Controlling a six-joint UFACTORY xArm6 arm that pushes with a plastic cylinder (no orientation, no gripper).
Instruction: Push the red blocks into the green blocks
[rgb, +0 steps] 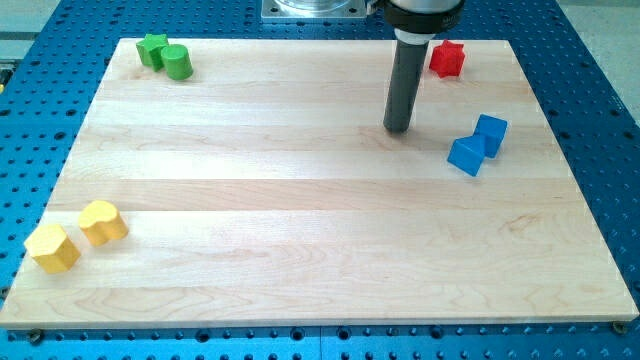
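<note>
A red star-shaped block (447, 58) sits near the board's top right. A green star block (152, 48) and a green cylinder (177, 62) touch each other at the top left. My tip (397, 128) rests on the board below and to the left of the red star, apart from it, and far to the right of the green blocks. Only one red block shows.
Two blue blocks, a cube (490, 134) and another blue block (466, 155), touch each other to the right of my tip. Two yellow blocks (102, 221) (52, 247) lie at the bottom left. The wooden board (300, 250) lies on a blue perforated table.
</note>
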